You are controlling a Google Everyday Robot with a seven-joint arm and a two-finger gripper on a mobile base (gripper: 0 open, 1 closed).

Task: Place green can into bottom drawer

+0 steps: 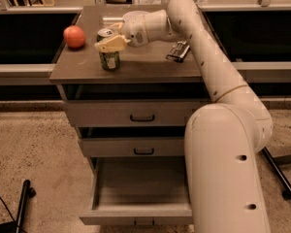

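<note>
The pincer (107, 34) straddles the top of the can (109, 61) on the bench (150, 68), its grip impossible to tell, with the bottom drawer (140, 191) open.

Dim warm light from above, pincer (108, 39) at the green can (109, 61) brightly lit

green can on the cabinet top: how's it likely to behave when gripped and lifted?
The green can stands upright, taller than wide, so a sideways nudge would probably tip it, and it could then roll. Its smooth wall looks slippery and may dent under a hard squeeze. The gripper is at its top rim.
</note>
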